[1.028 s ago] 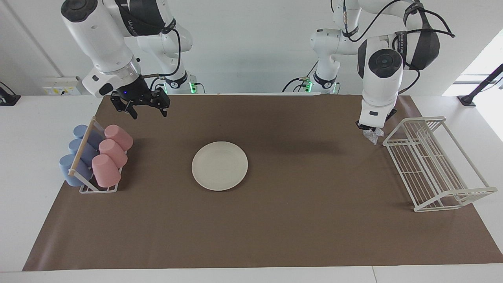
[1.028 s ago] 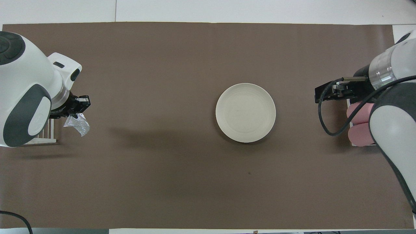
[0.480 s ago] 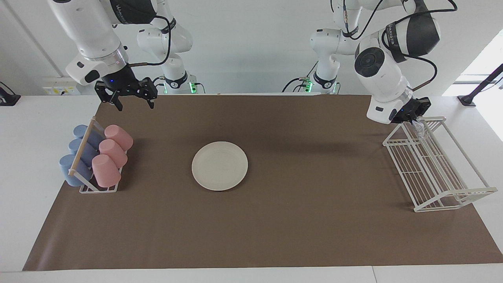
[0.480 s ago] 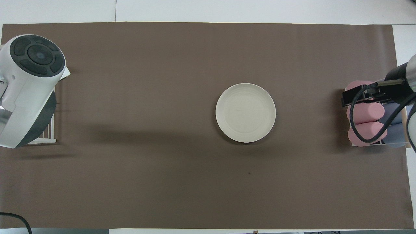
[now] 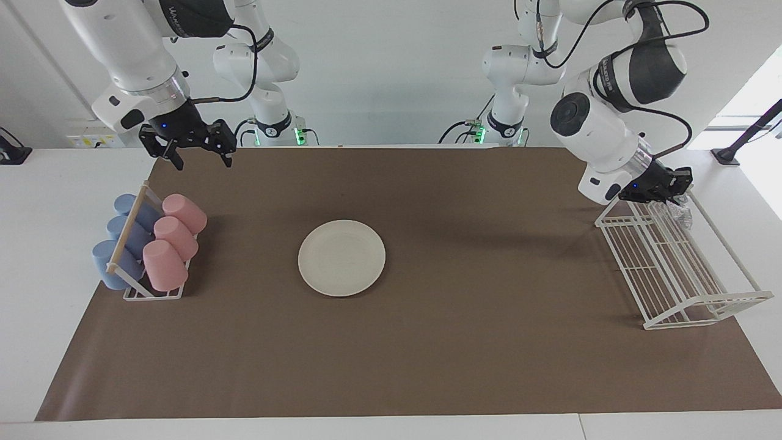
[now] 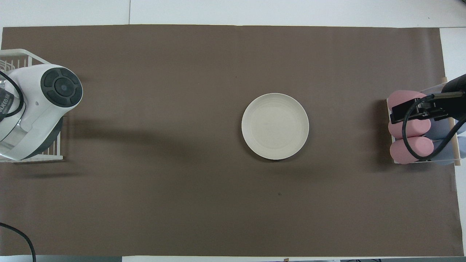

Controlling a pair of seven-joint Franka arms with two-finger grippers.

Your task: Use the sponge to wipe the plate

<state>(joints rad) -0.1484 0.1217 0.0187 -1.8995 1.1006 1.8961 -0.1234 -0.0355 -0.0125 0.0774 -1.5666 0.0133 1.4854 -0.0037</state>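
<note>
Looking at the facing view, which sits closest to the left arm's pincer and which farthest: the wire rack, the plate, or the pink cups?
From the left pincer, which holds the sponge:
1. Wire rack, right under it, at the left arm's end.
2. Plate, mid-table.
3. Pink cups, at the right arm's end.

Cream-white plate (image 5: 341,258); brown mat (image 5: 489,342); 3 pink cups (image 5: 174,238); white wire rack (image 5: 672,269).

From my station I see a matt cream plate (image 5: 341,258), smooth; a crinkly, shiny mesh sponge (image 5: 679,212); a white-coated wire rack (image 5: 675,269); matt pink and blue cups (image 5: 174,235) and a matt brown paper-like mat (image 5: 464,342).
</note>
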